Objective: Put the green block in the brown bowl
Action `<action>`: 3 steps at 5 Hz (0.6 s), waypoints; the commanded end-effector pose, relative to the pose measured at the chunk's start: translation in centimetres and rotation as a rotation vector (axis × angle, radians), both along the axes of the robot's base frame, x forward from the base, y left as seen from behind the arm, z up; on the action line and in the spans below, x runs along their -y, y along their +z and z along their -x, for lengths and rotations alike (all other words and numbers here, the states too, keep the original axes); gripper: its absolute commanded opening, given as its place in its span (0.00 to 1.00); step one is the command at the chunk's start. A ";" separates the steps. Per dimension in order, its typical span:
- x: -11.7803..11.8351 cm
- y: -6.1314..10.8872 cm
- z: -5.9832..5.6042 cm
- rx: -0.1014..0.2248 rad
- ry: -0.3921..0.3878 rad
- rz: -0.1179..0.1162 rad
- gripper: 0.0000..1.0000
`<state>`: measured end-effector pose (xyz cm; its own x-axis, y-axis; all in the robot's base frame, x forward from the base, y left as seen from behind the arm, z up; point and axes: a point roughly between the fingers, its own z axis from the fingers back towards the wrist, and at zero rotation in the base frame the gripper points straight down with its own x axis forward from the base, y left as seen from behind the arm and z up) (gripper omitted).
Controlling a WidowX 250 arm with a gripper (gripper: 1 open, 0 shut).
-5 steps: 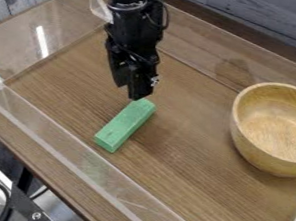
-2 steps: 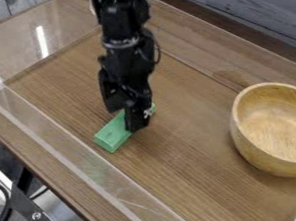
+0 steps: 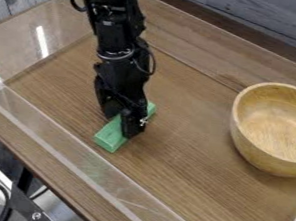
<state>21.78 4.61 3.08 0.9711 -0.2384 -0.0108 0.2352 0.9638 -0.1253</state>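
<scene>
Pincer being positioned over green block; bowl not yet reached.

The pincer (image 3: 120,121) is being held wide open above the green block (image 3: 113,137), whose near end is being seen below the fingers while its upper part is being partly hidden by them. The block is being supported flat on the wooden table (image 3: 184,172), with its long axis being directed from lower left to upper right in the view. Whether the block is being touched cannot be told. The brown bowl (image 3: 271,147) is being kept well apart, to the right in the view. Closure across the block's narrow width is being judged the next need.
</scene>
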 end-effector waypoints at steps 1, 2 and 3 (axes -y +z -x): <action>0.0 0.8 -0.3 0.039 0.004 -0.015 0.00; 0.1 0.9 -0.3 0.021 0.038 -0.008 0.00; 0.5 1.0 -0.4 0.018 0.054 -0.003 0.00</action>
